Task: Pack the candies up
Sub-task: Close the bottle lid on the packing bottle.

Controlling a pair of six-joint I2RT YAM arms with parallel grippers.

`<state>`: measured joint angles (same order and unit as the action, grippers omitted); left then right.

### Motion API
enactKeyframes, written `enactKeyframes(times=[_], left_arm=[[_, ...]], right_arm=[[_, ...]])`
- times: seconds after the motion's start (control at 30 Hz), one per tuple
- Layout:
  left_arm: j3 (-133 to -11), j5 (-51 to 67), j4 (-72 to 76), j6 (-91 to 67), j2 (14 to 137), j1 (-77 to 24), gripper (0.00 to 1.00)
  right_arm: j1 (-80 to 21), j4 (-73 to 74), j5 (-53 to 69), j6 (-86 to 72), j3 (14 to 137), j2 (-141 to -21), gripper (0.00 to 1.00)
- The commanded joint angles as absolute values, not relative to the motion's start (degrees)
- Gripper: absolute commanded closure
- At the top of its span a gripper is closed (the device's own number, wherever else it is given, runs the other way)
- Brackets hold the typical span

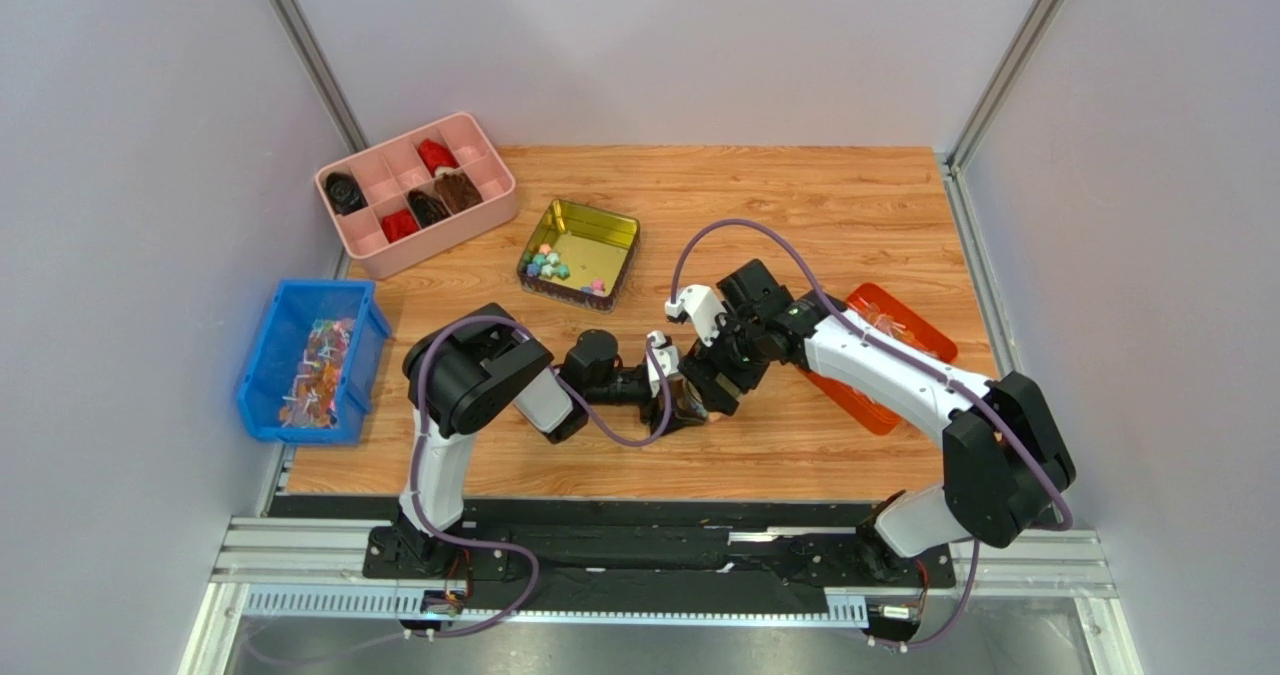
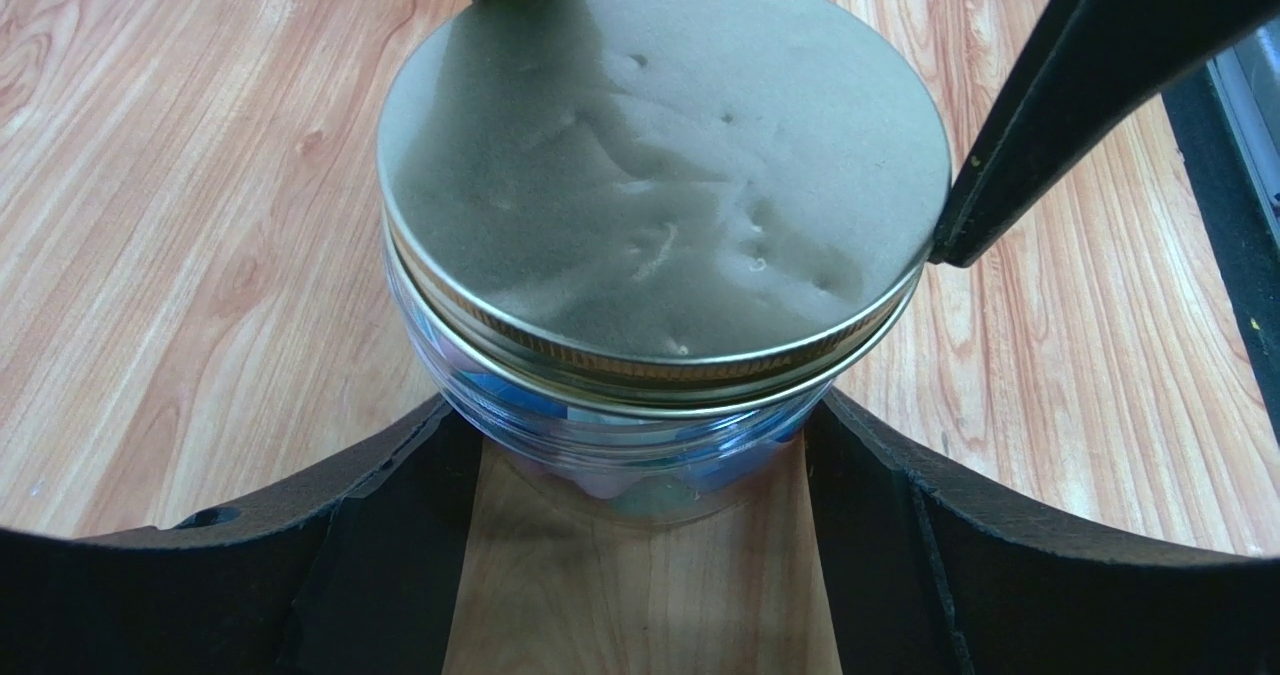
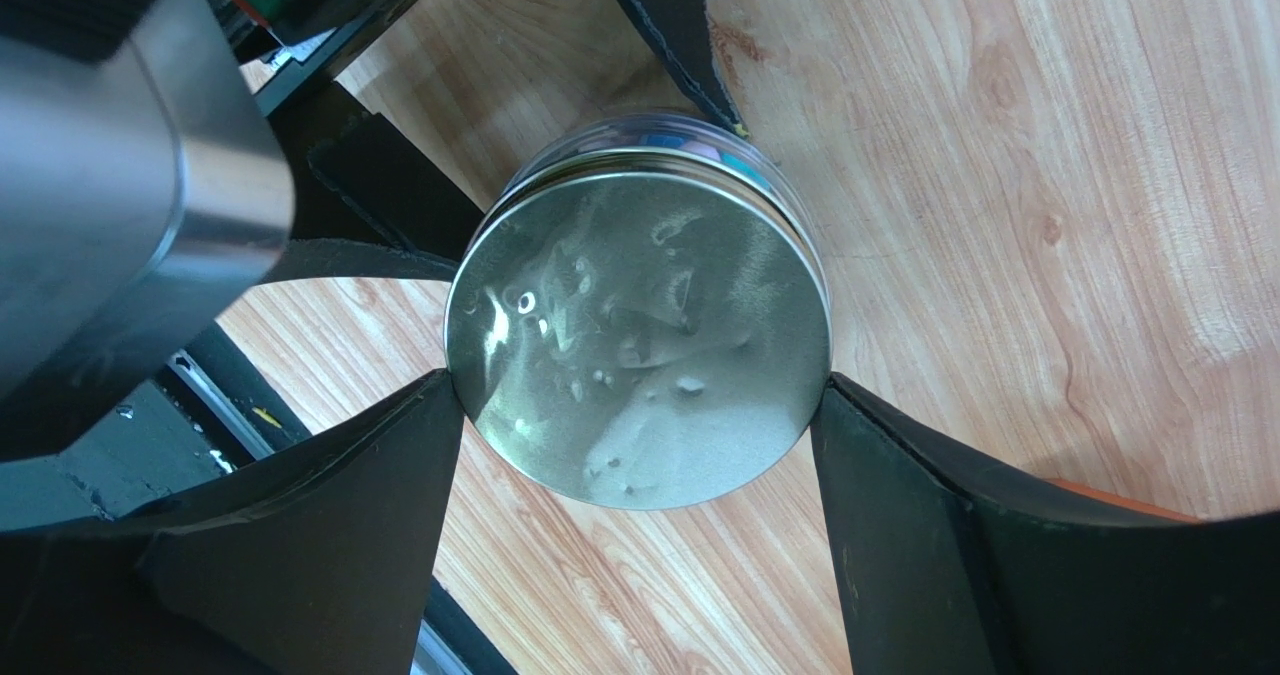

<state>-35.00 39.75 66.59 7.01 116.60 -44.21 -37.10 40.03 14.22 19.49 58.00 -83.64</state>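
We are holding the jar (image 2: 706, 465) upright on the table (image 2: 181, 225), near the middle, between the two arms. The left gripper (image 2: 639, 458) is standing wide and closed on the clear jar body, one finger touching each side just below the lid (image 2: 661, 165). The right gripper (image 3: 639, 398) is reaching down from above, equally wide, with its fingertips pressing on opposite edges of the lid. Some of the candies (image 2: 526, 393) are showing as blue and pink shapes through the jar wall. More are lying in the gold tin (image 1: 598, 230), far and left of the jar.

We are judging the candies to be light, hard, smooth and prone to rolling. We are therefore treating them as bulk contents and handling their container, not single pieces. The jar wall is looking thin and may flex, so we are recommending a moderate grip low on the body. The metal lid is looking stiff but slick, so we are recommending a hold straight across its rim.
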Motion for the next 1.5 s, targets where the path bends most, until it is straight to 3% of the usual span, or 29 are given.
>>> enactKeyframes(times=[0.0, 1.17, 1.4, 1.47], left_arm=[[-36.91, 41.31, 71.1, 5.8, 116.72, -44.03, 0.24], [-38.32, 40.17, 65.48, 8.35, 116.54, -44.21, 0.25], [-37.97, 40.52, 67.24, 7.38, 116.98, -44.12, 0.11], [-37.71, 40.43, 67.76, 7.29, 116.9, -44.12, 0.01]], right_arm=[[-37.44, 37.62, 12.75, 18.55, 58.45, -84.55, 0.33], [-38.23, 35.95, 10.81, 17.23, 60.3, -85.87, 0.31], [-38.14, 35.95, 11.25, 17.4, 60.03, -85.69, 0.31], [-38.14, 36.04, 11.08, 17.49, 59.94, -85.52, 0.31]])
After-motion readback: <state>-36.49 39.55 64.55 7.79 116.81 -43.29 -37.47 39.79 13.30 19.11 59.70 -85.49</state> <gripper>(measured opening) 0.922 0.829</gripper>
